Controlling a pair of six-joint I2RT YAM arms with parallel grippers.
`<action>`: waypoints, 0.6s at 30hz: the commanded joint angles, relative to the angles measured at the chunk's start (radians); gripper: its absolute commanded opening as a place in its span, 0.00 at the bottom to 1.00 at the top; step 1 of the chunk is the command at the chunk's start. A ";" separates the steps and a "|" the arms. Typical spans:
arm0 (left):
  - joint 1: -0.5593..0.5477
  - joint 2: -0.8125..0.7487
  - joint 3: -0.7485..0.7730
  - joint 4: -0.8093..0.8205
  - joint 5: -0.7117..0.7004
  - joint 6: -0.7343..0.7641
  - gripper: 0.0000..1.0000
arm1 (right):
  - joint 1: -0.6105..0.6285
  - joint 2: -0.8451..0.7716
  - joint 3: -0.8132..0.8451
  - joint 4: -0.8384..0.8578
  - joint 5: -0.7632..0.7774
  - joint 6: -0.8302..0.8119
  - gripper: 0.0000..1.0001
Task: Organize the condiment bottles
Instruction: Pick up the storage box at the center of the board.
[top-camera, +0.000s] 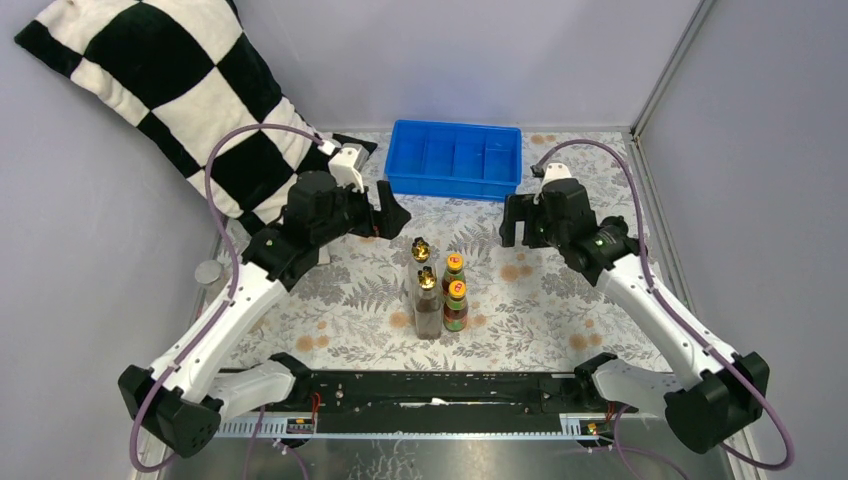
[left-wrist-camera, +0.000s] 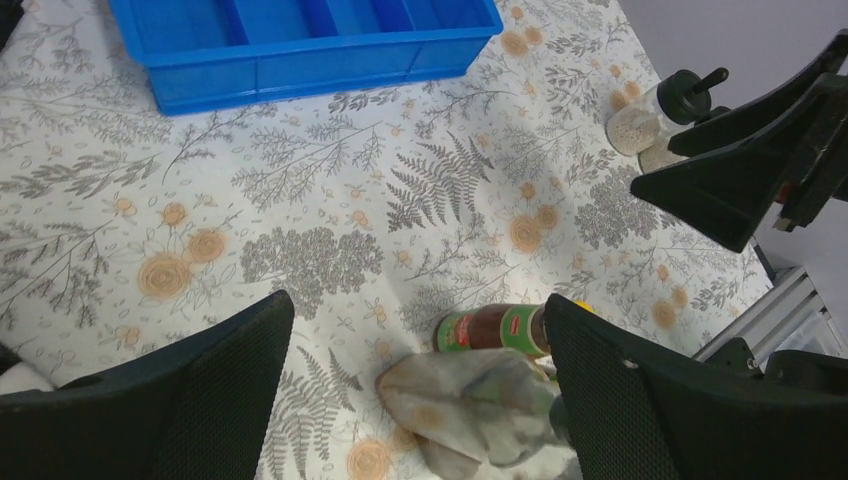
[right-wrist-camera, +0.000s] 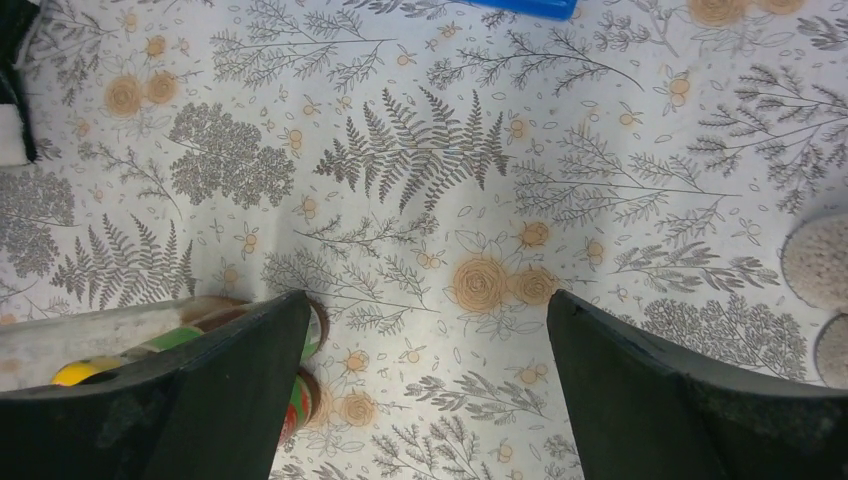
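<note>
The left gripper (left-wrist-camera: 415, 310) is spread wide with nothing between its fingers (left-wrist-camera: 200, 400). It hovers over the flowered cloth (top-camera: 560, 300) and tips down toward the middle of the table. Its arm reaches forward and inward from the near left corner. The right gripper (right-wrist-camera: 425, 300) is also wide and holds nothing. It faces inward from the other side, with its arm bent up from the near right corner.

Between the two grippers, in mid-table, four bottles stand in a tight cluster. All are upright, with their long axes vertical and their tops up. The two clear gold-spouted bottles (top-camera: 427, 300) are on the left, one behind the other. The two orange-capped bottles (top-camera: 455, 302) stand just beside them on the right. The nearer clear bottle is see-through.

From the left wrist, a black-capped shaker (left-wrist-camera: 650, 112) of pale grains stands just by the right gripper's finger (a second one is half hidden behind it).

The blue tray (top-camera: 455, 185), split into compartments, sits at the far edge, well apart from the bottles. A checkered pillow (top-camera: 150, 90) leans at the far left.
</note>
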 joint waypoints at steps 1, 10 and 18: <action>-0.004 -0.052 0.018 -0.109 -0.026 -0.019 0.98 | 0.005 -0.058 0.063 -0.095 0.030 -0.025 0.94; -0.003 -0.050 -0.036 -0.133 -0.209 -0.052 0.94 | 0.005 0.052 0.093 0.015 0.079 0.004 0.90; 0.152 0.155 0.023 -0.023 -0.184 -0.042 0.99 | -0.092 0.473 0.444 0.056 0.120 0.019 0.88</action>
